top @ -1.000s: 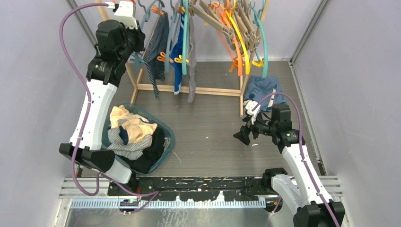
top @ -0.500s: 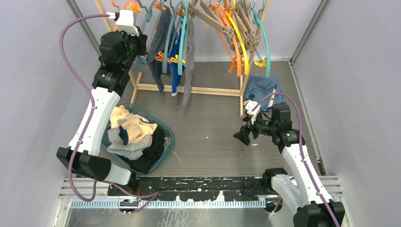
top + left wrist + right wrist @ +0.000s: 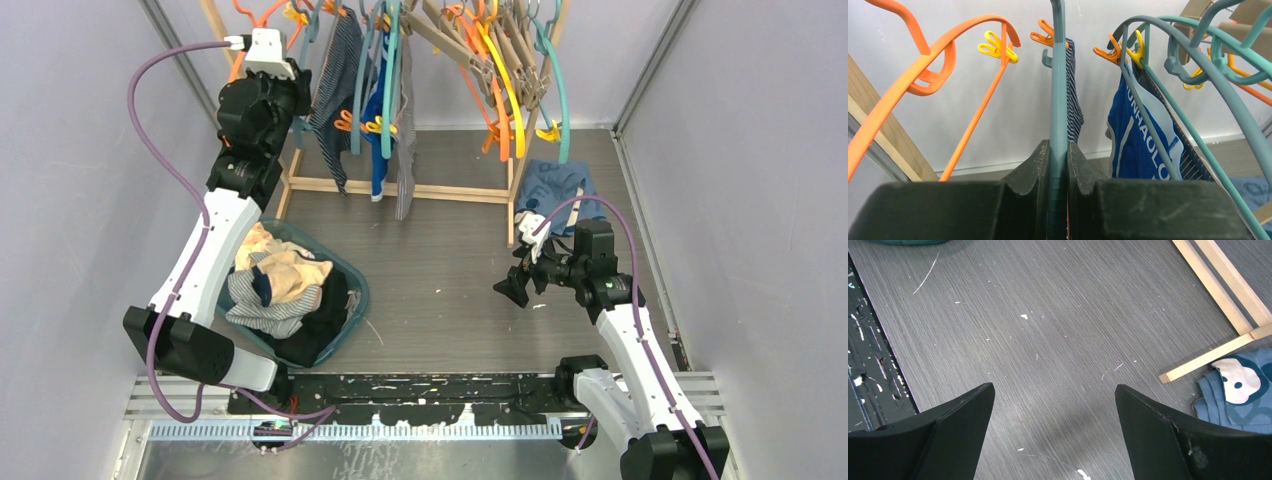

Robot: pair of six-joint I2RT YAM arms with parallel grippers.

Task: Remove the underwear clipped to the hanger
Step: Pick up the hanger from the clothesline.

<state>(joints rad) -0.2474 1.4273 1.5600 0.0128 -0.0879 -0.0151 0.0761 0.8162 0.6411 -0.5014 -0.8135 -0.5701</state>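
My left gripper (image 3: 292,108) is raised at the left end of the rack, shut on the shaft of a grey-teal hanger (image 3: 1058,90); in the left wrist view the jaws (image 3: 1058,150) press both sides of it. Navy pinstriped underwear (image 3: 1074,100) hangs from an orange clip (image 3: 1040,37) on that hanger. Bright blue underwear (image 3: 1135,135) hangs to the right, clipped to a neighbouring teal hanger. From above, the navy (image 3: 335,100), blue (image 3: 375,130) and grey (image 3: 404,150) underwear hang side by side. My right gripper (image 3: 512,288) hovers open over bare floor (image 3: 1054,390), holding nothing.
A teal basket (image 3: 355,300) with several garments sits by the left arm. The wooden rack base (image 3: 400,190) crosses the floor. A blue cartoon-face garment (image 3: 555,185) lies by the rack's right leg. Empty orange, yellow and teal hangers (image 3: 510,90) crowd the rail's right side.
My left arm has shifted slightly rightward and away from the rail with the hanger still gripped, and the hanging garments have swung a little. The right arm has stayed put.
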